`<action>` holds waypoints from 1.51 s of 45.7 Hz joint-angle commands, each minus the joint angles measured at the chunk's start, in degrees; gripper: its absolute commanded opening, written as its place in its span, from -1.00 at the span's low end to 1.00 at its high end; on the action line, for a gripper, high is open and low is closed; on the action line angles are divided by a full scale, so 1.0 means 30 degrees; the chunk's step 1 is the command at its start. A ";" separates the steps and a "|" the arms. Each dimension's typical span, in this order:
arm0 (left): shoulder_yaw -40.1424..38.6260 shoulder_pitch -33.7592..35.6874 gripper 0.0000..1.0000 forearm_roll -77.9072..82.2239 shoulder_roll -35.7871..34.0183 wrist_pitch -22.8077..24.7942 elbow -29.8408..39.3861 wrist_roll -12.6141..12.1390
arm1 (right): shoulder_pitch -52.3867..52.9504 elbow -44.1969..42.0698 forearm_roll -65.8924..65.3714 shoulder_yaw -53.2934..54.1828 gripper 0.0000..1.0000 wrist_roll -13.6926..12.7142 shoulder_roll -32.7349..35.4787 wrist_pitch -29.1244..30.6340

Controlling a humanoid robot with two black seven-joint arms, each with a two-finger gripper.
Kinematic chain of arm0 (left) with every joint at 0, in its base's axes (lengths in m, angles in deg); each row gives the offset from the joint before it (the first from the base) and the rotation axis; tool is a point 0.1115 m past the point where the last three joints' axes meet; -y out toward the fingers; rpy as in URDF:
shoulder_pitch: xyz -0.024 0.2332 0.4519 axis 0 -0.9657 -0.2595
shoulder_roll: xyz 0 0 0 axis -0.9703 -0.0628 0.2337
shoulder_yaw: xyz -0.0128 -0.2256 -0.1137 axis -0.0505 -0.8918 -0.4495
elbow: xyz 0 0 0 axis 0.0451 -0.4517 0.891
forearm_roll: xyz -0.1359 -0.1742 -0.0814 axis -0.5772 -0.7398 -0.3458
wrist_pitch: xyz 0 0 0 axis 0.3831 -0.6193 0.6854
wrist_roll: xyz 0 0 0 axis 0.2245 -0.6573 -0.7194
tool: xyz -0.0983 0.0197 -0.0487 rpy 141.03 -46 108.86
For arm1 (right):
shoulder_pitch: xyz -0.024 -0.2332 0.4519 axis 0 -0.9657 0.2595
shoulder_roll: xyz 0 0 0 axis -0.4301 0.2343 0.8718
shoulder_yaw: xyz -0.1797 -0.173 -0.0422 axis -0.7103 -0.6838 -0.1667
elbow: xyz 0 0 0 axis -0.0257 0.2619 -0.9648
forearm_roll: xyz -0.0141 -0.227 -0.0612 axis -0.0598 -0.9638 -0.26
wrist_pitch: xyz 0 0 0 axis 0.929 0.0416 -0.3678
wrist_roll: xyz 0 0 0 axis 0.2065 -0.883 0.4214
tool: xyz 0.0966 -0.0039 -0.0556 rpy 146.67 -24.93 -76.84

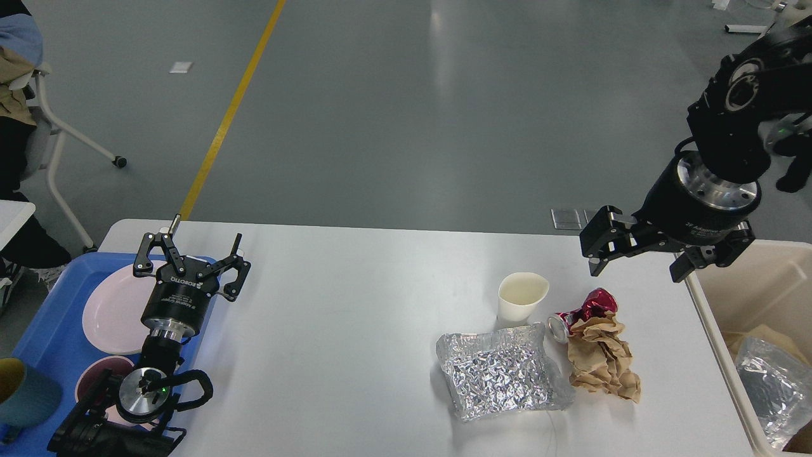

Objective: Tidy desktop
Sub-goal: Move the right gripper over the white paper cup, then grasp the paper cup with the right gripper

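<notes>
The desktop [355,330] spreads beneath both our grippers. Our right gripper [637,257] hangs with fingers spread wide and empty; below it and toward us lie crumpled foil [501,377], brown paper [599,365], a white cup [521,297] and a crushed red can [587,308]. Our left gripper [190,261] gapes wide over the blue tray [44,330].

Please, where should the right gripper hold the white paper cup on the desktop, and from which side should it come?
The white paper cup stands upright with its mouth open, so I would grip the upper wall from above, fingers across it. Come down from the far side, because the crushed red can and the foil sheet crowd its right and near sides. The open right gripper is still high up, off to the cup's right.
</notes>
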 commanded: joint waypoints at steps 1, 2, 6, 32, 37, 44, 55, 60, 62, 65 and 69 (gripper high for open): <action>0.0000 0.0026 0.93 0.0000 0.0012 -0.0001 0.0000 0.0000 | -0.1377 -0.1022 0.0847 0.0560 0.95 -0.0001 -0.0294 -0.0838; 0.0000 -0.0003 0.93 0.0000 0.0012 -0.0001 0.0000 0.0000 | -0.1757 -0.1372 0.1052 0.0736 0.95 -0.0001 -0.0382 -0.1072; 0.0000 -0.0003 0.93 0.0000 0.0012 -0.0001 0.0000 0.0000 | -0.3543 -0.3012 0.1639 0.1001 0.95 -0.0001 -0.0791 -0.1806; 0.0000 -0.0003 0.93 0.0000 0.0012 -0.0001 0.0000 0.0000 | -1.6054 -1.4790 0.4833 0.3695 0.94 -0.0001 -0.4864 -0.3945; 0.0000 -0.0003 0.93 0.0000 0.0012 -0.0001 0.0000 0.0000 | -1.7491 -1.6520 0.4804 0.4340 0.93 -0.0001 -0.5421 -0.4062; 0.0000 -0.0003 0.93 0.0000 0.0012 -0.0001 0.0000 0.0000 | -1.8430 -1.7108 0.4745 0.4400 0.89 0.0028 -0.5773 -0.5349; 0.0000 -0.0003 0.93 0.0000 0.0012 -0.0001 0.0000 0.0000 | -1.8636 -1.6874 0.4804 0.4575 0.05 0.0028 -0.5773 -0.6406; 0.0000 -0.0003 0.93 0.0000 0.0012 -0.0001 0.0000 0.0000 | -1.8811 -1.6874 0.4804 0.4780 -0.51 0.0028 -0.5803 -0.6523; 0.0000 -0.0003 0.93 0.0000 0.0012 -0.0001 0.0000 0.0000 | -1.8899 -1.6874 0.4804 0.4810 -0.70 0.0028 -0.5861 -0.6553; 0.0000 0.0026 0.93 0.0000 0.0012 -0.0001 0.0000 0.0000 | -1.8900 -1.6845 0.4804 0.4810 -0.89 0.0028 -0.5891 -0.6670; 0.0000 -0.0003 0.93 0.0000 0.0012 -0.0001 0.0000 0.0000 | -1.8900 -1.6641 0.4833 0.4839 -1.00 0.0028 -0.5862 -0.7196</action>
